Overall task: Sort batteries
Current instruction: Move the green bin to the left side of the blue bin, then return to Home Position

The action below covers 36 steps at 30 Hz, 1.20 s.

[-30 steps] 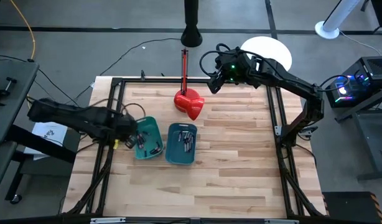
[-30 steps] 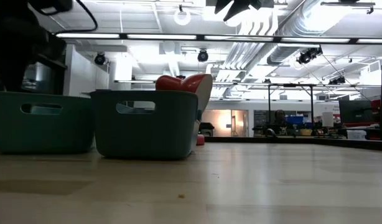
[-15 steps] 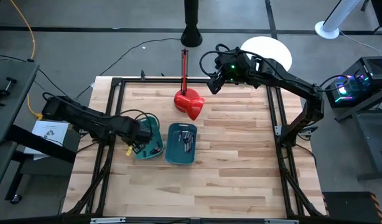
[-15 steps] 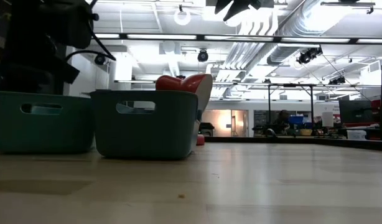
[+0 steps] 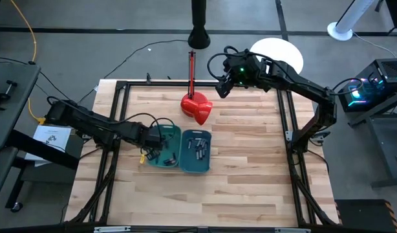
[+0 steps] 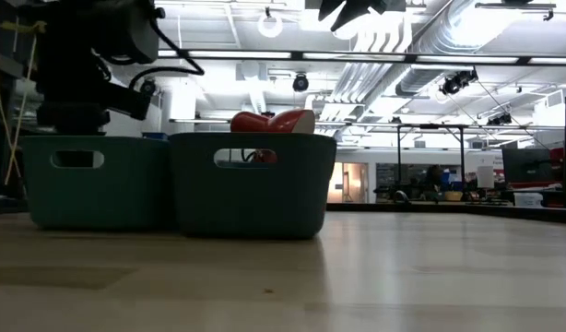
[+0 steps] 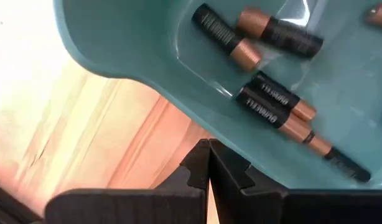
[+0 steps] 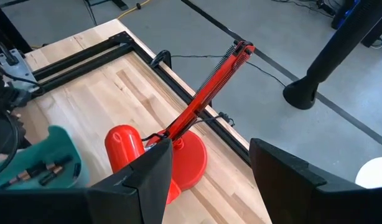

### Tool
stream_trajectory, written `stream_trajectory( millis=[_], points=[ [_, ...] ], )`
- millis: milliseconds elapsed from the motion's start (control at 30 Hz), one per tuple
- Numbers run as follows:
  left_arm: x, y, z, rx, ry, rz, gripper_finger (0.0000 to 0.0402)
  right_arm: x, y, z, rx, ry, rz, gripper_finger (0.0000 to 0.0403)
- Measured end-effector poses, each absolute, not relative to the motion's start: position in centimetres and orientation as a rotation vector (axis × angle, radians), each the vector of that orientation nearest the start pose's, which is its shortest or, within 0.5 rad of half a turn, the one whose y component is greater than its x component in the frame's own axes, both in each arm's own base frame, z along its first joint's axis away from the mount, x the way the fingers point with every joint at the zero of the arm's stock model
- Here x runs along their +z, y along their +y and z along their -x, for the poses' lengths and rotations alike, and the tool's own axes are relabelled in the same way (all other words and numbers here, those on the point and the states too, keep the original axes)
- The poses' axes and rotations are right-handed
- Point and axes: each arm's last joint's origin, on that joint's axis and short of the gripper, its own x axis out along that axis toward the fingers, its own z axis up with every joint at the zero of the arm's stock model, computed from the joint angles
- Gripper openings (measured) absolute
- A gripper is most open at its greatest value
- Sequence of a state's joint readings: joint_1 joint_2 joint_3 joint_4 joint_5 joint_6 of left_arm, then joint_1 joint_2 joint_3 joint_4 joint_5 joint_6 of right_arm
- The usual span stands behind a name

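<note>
2 teal plastic bins sit side by side on the pale wooden table, touching, just in front of a red desk lamp with a red jointed arm. Over the last second both bins have slid toward the table's right: the left teal bin was well left of the lamp 1 second ago, and the right teal bin now lies directly in front of it. The left gripper has swept in from the table's left edge and now sits at the left bin's outer rim; its wrist view shows the 2 dark fingers pressed together, holding nothing, just outside the bin wall. It appears to have pushed the bins rather than picked anything.

The copper-and-black cylindrical batteries lie loose in both bins, about 5 in the wrist view.

The right gripper waits raised near the table's far edge, fingers spread and empty.

Judging from this, sorting is largely done and the bins are being repositioned.
</note>
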<state>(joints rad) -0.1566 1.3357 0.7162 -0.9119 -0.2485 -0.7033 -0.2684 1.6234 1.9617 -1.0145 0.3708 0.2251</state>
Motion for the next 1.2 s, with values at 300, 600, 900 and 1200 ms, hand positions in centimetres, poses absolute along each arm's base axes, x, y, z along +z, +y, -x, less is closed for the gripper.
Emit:
stream_trajectory(
  millis=[300, 600, 900, 1200],
  points=[
    [19.0, -2.3, -18.1, 0.560, 1.339, 0.343, 0.0000, 43.1, -8.9, -29.5, -0.642, 0.808, -0.175, 0.0208],
    [25.9, -1.4, -15.1, 0.414, 0.780, 0.263, 0.0000, 40.4, -7.3, -27.5, -0.698, 0.893, -0.174, 0.0208],
    [28.3, 0.6, -16.9, 0.232, 0.248, 0.218, 0.0000, 34.5, -3.5, -24.4, -0.719, 0.857, -0.403, 0.0208],
    [24.4, 0.8, -13.2, 0.207, 0.069, 0.360, 0.0000, 32.3, -0.7, -23.5, -0.716, 0.705, -0.587, 0.0208]
  ],
)
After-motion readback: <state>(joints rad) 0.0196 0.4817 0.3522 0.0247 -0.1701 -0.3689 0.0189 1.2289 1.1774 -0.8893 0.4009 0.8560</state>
